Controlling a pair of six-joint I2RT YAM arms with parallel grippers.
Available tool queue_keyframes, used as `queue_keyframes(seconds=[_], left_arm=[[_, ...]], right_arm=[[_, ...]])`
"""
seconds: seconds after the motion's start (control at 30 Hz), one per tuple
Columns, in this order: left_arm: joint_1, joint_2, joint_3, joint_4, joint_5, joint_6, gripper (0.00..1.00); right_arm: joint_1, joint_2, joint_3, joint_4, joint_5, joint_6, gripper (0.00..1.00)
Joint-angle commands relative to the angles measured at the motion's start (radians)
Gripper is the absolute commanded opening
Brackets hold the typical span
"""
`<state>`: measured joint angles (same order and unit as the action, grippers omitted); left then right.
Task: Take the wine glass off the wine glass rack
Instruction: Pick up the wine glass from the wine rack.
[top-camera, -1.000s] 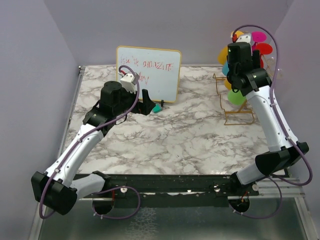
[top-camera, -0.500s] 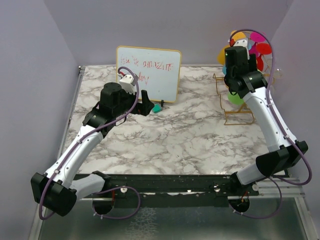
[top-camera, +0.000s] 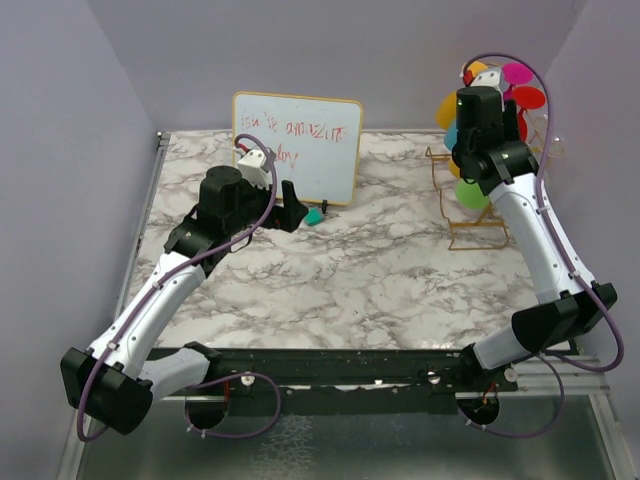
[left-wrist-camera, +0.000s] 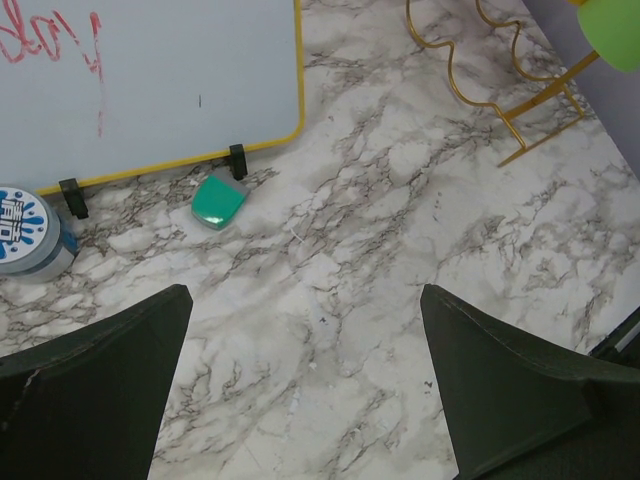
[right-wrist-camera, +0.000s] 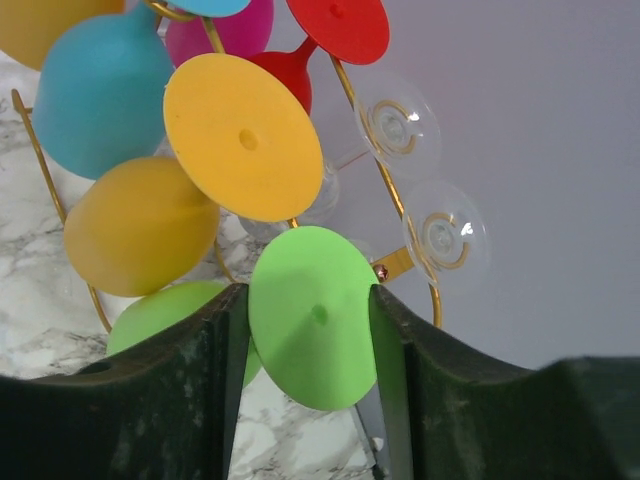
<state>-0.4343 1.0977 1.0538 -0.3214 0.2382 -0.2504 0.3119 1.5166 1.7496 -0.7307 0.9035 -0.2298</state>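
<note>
Jaws of the right arm are pinching the round foot of the green wine glass (right-wrist-camera: 315, 320), which is hanging low on the wine glass rack (right-wrist-camera: 396, 265) at the desk's (top-camera: 350, 270) far right. Jaws of the left arm are standing spread wide, hovering over the desk near the whiteboard (left-wrist-camera: 150, 80).

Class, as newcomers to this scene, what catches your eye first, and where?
The bright cluster of coloured wine glasses hanging on the gold wine glass rack at the far right of the table. The right gripper has a green glass foot between its fingers; a whiteboard with red scrawl stands at the back.
</note>
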Motion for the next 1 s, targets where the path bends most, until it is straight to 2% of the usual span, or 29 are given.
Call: queue_keyframes(seconds=[0.0, 0.07, 0.3, 0.37, 0.5, 0.7, 0.87, 0.97], left_arm=[[-0.003, 0.01, -0.02, 0.008, -0.023, -0.004, 0.99], [-0.003, 0.016, -0.013, 0.006, -0.016, 0.0, 0.99], [-0.003, 0.002, -0.011, 0.004, -0.033, -0.001, 0.99], [-0.003, 0.002, -0.012, 0.005, -0.034, 0.0, 0.99], [-0.003, 0.006, -0.007, 0.004, -0.033, 0.002, 0.99], [-0.003, 0.012, -0.003, 0.004, -0.028, 0.001, 0.99], [-0.003, 0.02, 0.0, 0.005, -0.025, -0.006, 0.99], [-0.003, 0.024, 0.002, 0.007, -0.024, -0.008, 0.99]], right_arm=[[-0.007, -0.016, -0.008, 0.024, -0.005, -0.021, 0.49], [-0.008, -0.014, -0.002, 0.007, -0.029, -0.014, 0.44], [-0.008, -0.029, -0.005, -0.039, -0.053, 0.009, 0.43], [-0.008, -0.029, -0.017, -0.047, -0.05, 0.011, 0.34], [-0.008, -0.029, -0.017, -0.067, -0.059, 0.018, 0.26], [-0.007, -0.038, -0.015, -0.075, -0.059, 0.015, 0.25], [-0.007, -0.045, -0.022, -0.081, -0.081, -0.018, 0.17], [-0.006, -0.048, -0.027, -0.08, -0.073, -0.029, 0.16]])
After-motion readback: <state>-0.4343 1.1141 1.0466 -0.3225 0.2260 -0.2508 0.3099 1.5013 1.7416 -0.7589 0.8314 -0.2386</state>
